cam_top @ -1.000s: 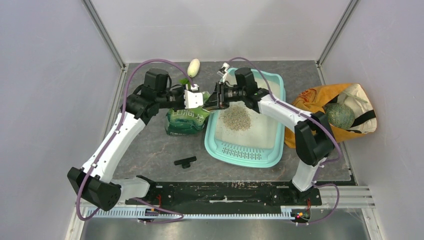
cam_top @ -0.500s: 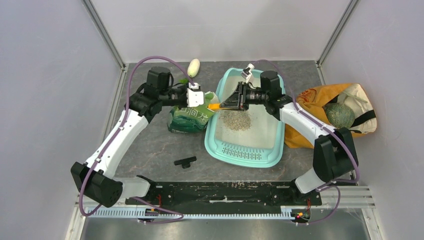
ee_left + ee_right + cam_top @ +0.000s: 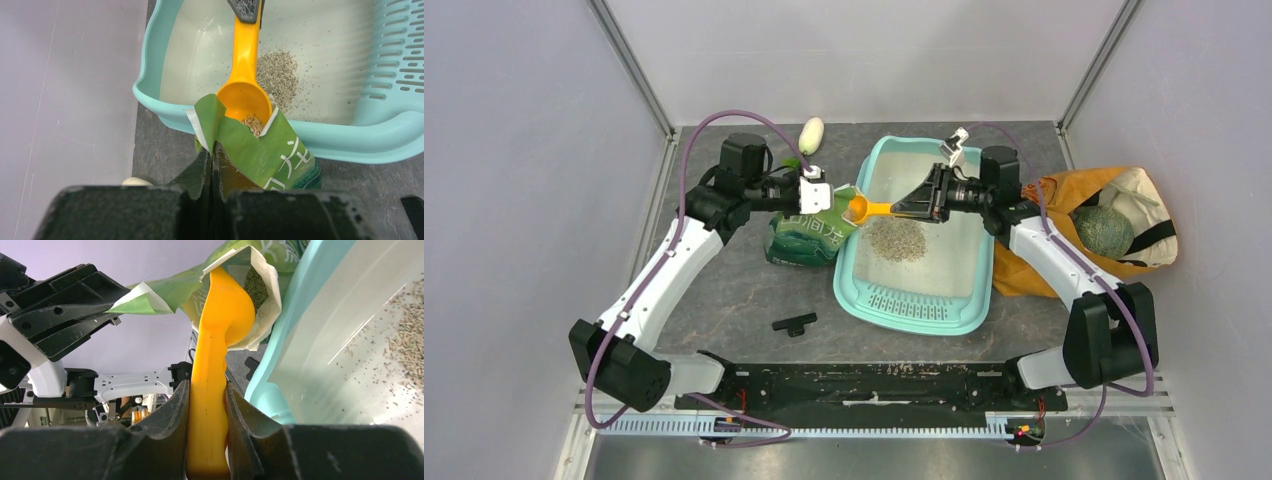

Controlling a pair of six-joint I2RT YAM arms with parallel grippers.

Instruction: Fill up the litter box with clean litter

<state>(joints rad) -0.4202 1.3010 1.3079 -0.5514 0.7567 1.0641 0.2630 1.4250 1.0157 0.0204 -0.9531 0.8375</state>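
The litter (image 3: pixel 896 240) is lying in the litter box (image 3: pixel 842 290) beneath the right tool (image 3: pixel 921 205), which is clamping the scoop (image 3: pixel 869 209). The left tool (image 3: pixel 824 197), fully closed, is pinching the pouch (image 3: pixel 809 235). If the scoop is tipping while crossing the rim, granules could be landing on the counter (image 3: pixel 724 290).

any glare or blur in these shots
Left wrist: the left gripper near the lens is blurred, the orange plastic scoop sharp. Right wrist: a bright glare streak in the white basin of the teal plastic litter box. Top external: even light, soft shadows.
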